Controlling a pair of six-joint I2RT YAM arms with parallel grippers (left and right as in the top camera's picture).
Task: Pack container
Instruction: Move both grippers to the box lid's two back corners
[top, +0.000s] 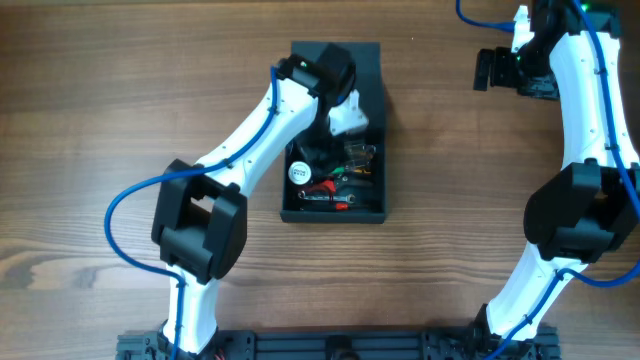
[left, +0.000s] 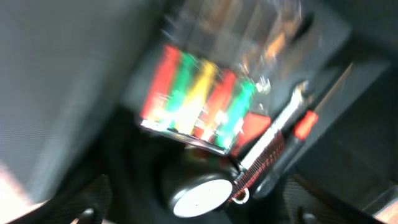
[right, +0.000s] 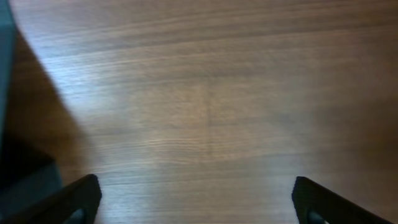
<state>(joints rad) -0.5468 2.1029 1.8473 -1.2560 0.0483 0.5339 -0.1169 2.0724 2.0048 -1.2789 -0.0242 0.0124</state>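
Container (top: 384, 150): matte dark teal-grey box, centre of the wooden desk (top: 90, 100), long axis running away from the arm bases, flap lid (top: 365, 58) open at the far end. Inside, at the near end: a round black item with a white label (top: 299, 172) against the left wall, a red-handled tool (top: 322, 187) beside it, a silver wrench (top: 332, 200) along the near wall, and a clear case of coloured pieces (top: 363, 155) toward the right wall. The left wrist view is blurred but shows the case with red, green and yellow strips, the white-faced round item below it and the wrench touching that item's edge. Left hand (left: 196, 193): reaches down inside the container over these contents, fingers (left: 93, 193) spread wide at the frame's two lower corners; as far as the blur allows, nothing is clamped between them. Right hand (right: 199, 199): well apart from the container, at the far right of the desk, fingers (right: 81, 199) spread wide over bare wood, empty.
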